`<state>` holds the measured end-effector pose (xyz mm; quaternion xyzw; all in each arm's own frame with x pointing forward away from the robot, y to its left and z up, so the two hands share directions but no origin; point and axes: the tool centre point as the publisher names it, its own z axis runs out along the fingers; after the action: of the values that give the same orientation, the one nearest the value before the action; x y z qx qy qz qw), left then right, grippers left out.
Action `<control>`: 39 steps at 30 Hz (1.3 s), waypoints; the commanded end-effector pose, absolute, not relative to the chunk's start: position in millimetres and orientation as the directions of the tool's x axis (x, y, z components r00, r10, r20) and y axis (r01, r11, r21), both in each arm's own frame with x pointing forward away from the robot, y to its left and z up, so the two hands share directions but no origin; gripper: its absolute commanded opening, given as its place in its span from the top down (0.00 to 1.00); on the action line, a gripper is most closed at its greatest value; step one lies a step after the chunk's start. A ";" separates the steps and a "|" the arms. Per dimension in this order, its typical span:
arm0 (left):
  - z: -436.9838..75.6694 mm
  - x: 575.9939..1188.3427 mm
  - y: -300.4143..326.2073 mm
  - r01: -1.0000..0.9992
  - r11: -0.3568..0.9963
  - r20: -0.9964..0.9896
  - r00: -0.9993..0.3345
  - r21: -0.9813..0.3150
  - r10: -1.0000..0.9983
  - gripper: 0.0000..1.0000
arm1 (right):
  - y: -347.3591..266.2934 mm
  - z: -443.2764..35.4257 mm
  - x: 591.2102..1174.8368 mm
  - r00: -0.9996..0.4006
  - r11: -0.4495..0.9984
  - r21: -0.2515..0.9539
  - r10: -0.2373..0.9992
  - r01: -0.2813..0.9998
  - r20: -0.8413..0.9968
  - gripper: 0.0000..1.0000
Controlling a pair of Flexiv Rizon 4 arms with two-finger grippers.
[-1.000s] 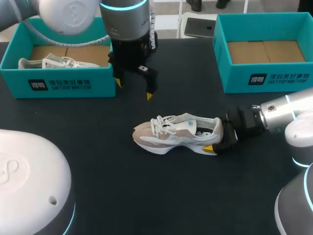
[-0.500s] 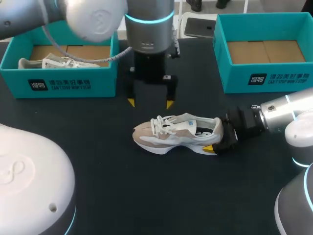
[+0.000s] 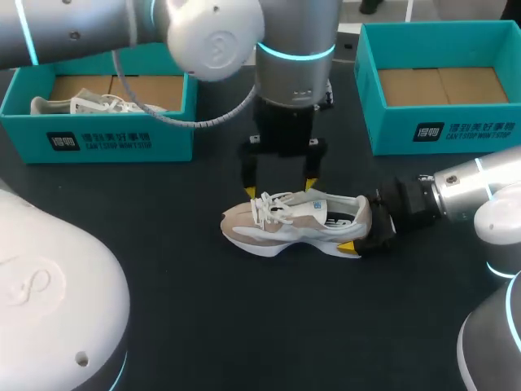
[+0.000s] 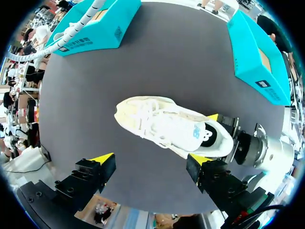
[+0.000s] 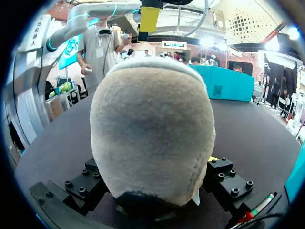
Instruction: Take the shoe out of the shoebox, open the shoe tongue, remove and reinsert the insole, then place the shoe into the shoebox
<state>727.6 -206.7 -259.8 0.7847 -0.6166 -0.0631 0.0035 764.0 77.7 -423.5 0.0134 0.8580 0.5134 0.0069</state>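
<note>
The left arm enters from 10 o'clock and hangs upright. Its left gripper (image 3: 279, 189) is spread wide just above the shoe (image 3: 297, 221), gripping nothing. Its wrist view and the head view show the shoe's opening from above. The shoe lies mid-table, heel toward 3 o'clock. There the level right gripper (image 3: 362, 224) clamps the heel, which fills the right wrist view.

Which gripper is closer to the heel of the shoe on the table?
Right. The right gripper clamps the heel of the shoe from both sides; the left gripper hangs open above the laces.
</note>
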 end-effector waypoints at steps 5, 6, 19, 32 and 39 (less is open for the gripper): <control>-270.2 723.4 -249.9 -0.848 -0.501 -0.336 0.529 -0.173 -0.779 0.00 | 82.4 -429.1 767.3 -0.999 0.475 0.880 0.032 0.016 0.001 1.00; -271.2 723.7 -252.2 -0.857 -0.481 -0.350 0.515 -0.185 -0.783 0.00 | 82.4 -429.1 767.3 -0.999 0.475 0.880 0.032 0.016 0.001 1.00; -288.4 736.8 -275.2 -0.865 -0.428 -0.435 0.501 -0.260 -0.748 0.00 | 82.4 -429.1 767.3 -0.999 0.475 0.880 0.032 0.016 0.001 1.00; -288.4 736.8 -275.2 -0.865 -0.428 -0.435 0.501 -0.260 -0.748 0.00 | 82.4 -429.1 767.3 -0.999 0.475 0.880 0.032 0.016 0.001 1.00; -303.0 754.8 -280.4 -0.867 -0.416 -0.461 0.499 -0.276 -0.734 0.00 | 82.4 -429.1 767.3 -0.999 0.475 0.880 0.032 0.016 0.001 1.00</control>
<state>753.3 -273.3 -294.6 0.6938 -0.6860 -0.1341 -0.1735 764.0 77.8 -423.5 0.0134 0.8580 0.5135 0.0070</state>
